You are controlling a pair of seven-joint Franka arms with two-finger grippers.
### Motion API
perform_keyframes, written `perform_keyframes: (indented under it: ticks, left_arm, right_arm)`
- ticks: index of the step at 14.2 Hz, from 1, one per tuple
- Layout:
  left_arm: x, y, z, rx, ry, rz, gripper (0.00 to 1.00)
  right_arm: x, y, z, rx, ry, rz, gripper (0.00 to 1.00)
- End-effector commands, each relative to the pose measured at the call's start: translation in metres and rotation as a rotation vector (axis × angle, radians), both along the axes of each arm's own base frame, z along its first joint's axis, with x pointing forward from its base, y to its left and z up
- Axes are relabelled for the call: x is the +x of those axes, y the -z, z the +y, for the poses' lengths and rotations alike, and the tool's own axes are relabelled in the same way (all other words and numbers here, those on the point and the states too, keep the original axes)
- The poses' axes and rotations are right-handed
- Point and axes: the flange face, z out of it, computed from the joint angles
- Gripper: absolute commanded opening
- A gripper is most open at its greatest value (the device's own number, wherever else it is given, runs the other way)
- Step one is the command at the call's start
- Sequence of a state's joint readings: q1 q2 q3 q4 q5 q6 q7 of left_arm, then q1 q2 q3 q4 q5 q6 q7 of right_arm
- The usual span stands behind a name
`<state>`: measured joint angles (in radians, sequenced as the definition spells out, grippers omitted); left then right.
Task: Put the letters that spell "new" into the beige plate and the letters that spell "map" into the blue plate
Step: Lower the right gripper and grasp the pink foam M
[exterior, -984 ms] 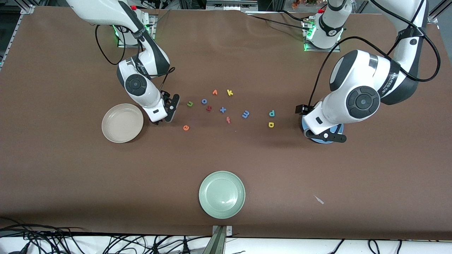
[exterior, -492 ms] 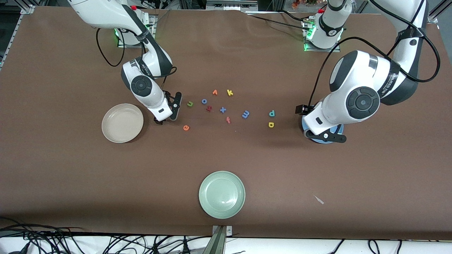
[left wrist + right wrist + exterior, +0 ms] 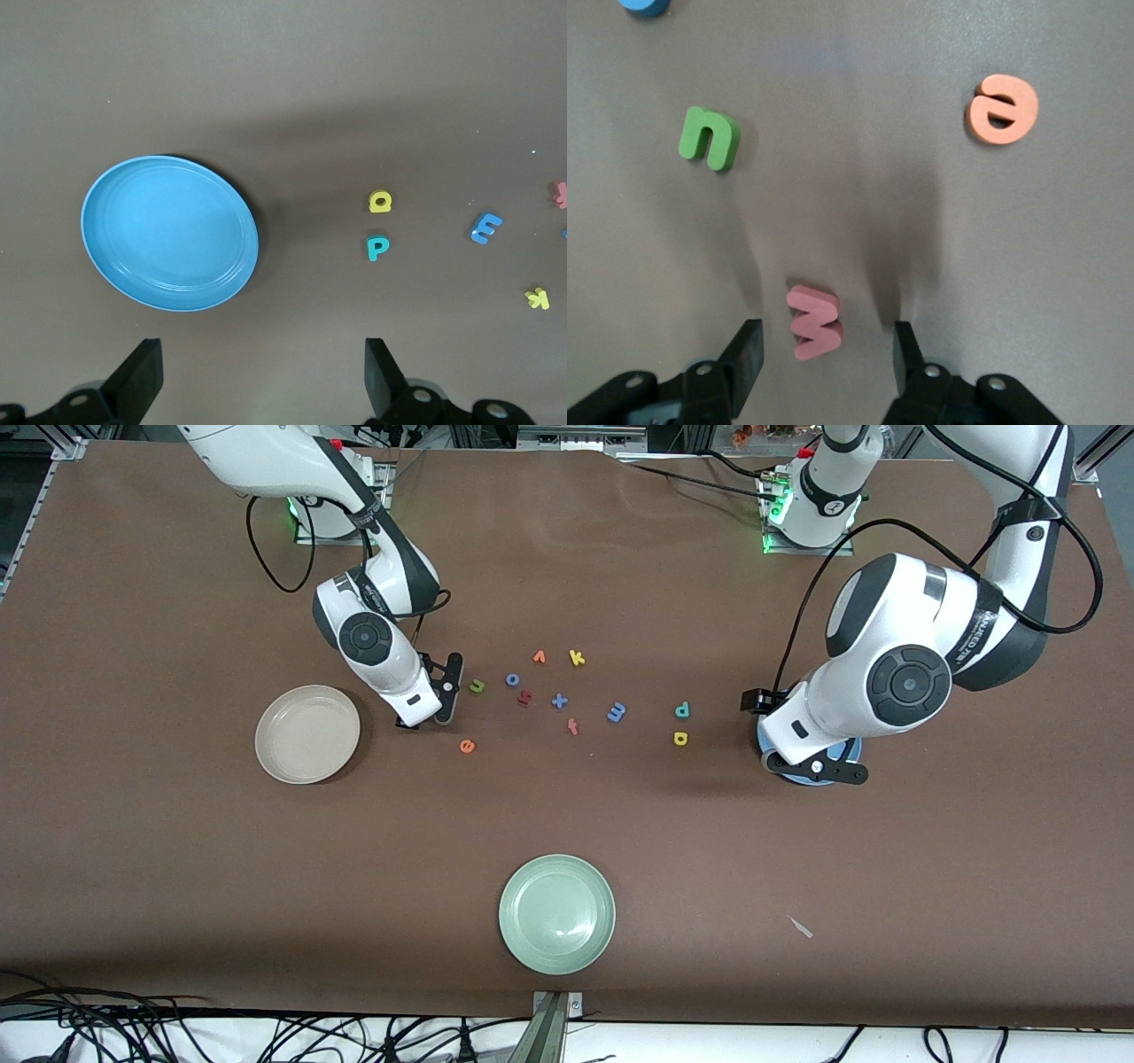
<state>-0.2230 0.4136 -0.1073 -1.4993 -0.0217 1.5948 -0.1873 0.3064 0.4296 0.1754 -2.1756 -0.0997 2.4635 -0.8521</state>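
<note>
The pink w (image 3: 815,321) lies flat between the fingers of my right gripper (image 3: 826,345), which is low over the table and open, with a gap on each side of the letter. In the front view that gripper (image 3: 431,707) hides the w. The green n (image 3: 477,685) (image 3: 709,137) and orange e (image 3: 467,746) (image 3: 1002,108) lie close by. The beige plate (image 3: 307,733) is empty. My left gripper (image 3: 261,376) hangs open by the empty blue plate (image 3: 170,233). The blue m (image 3: 617,711), teal p (image 3: 682,709) and yellow a (image 3: 680,738) lie on the table.
Other letters sit among these: yellow k (image 3: 577,658), orange v (image 3: 539,656), blue o (image 3: 512,679), a dark red letter (image 3: 524,698), blue x (image 3: 559,701) and red f (image 3: 573,727). A pale green plate (image 3: 556,912) stands near the front camera's edge.
My right gripper has shifted toward the letters and its fingers have drawn closer together around the pink w. The left arm has not moved.
</note>
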Motion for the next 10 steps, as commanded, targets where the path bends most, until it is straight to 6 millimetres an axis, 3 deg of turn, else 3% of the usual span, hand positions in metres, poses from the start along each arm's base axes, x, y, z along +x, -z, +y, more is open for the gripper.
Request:
perform_keyframes:
  ticks: [1,6,7,10]
  left_arm:
    - [-0.004,0.010,-0.009,-0.001,0.013,0.029,1.00]
    - [-0.007,0.014,-0.017,0.015,-0.009,0.033,1.00]
    - [-0.007,0.014,-0.017,0.015,-0.009,0.033,1.00]
    - [-0.006,0.014,-0.016,0.015,-0.012,0.033,1.00]
  right_arm:
    - [-0.002,0.006,0.002,0.006,-0.026,-0.012,0.68]
    - [-0.003,0.009,0.002,0.005,-0.029,-0.008,0.64]
    - [-0.004,0.011,0.002,0.003,-0.029,-0.004,0.57]
    - [-0.005,0.016,0.002,0.002,-0.031,0.003,0.52]
